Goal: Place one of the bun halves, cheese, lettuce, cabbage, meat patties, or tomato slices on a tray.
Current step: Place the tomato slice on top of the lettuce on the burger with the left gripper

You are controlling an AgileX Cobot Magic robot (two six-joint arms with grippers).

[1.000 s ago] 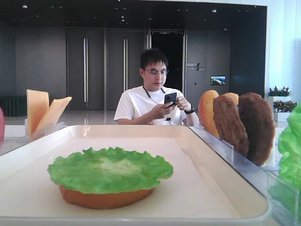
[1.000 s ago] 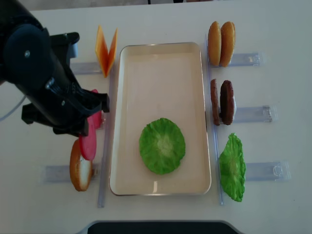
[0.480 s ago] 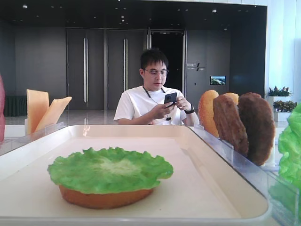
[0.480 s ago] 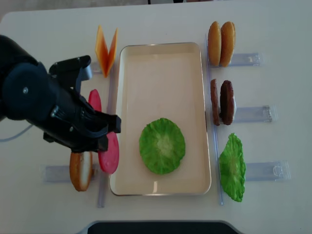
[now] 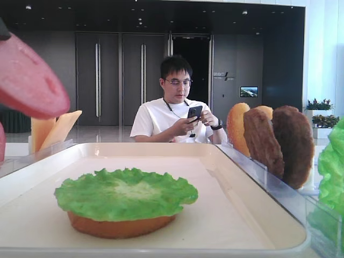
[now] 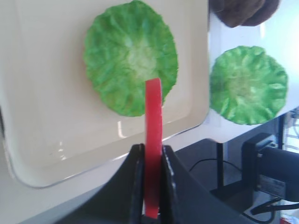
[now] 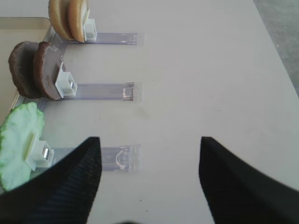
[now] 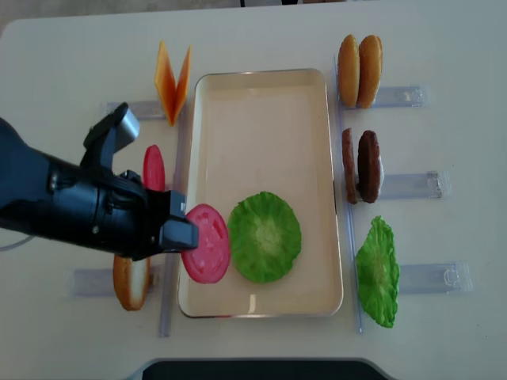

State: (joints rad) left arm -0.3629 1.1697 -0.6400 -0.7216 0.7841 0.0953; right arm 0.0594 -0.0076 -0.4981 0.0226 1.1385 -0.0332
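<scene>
My left gripper (image 8: 181,228) is shut on a red tomato slice (image 8: 207,243), gripping it by its edge (image 6: 153,140). The slice hangs over the near-left part of the cream tray (image 8: 261,87), just left of the lettuce (image 8: 264,236). That lettuce lies on a bun half (image 5: 121,226) on the tray. In the low exterior view the tomato slice (image 5: 27,80) floats tilted above the tray's left rim. My right gripper (image 7: 149,139) is open over bare table with nothing between its fingers.
Clear holders flank the tray: cheese (image 8: 173,79), another tomato slice (image 8: 154,168) and a bun half (image 8: 131,281) on the left; bun halves (image 8: 359,71), meat patties (image 8: 360,166) and lettuce (image 8: 378,271) on the right. A person (image 5: 177,107) sits behind the table.
My left arm has carried the tomato slice rightward from its holder to over the tray's left side, turning it from edge-on to a slant. The right gripper's earlier state is not shown.
</scene>
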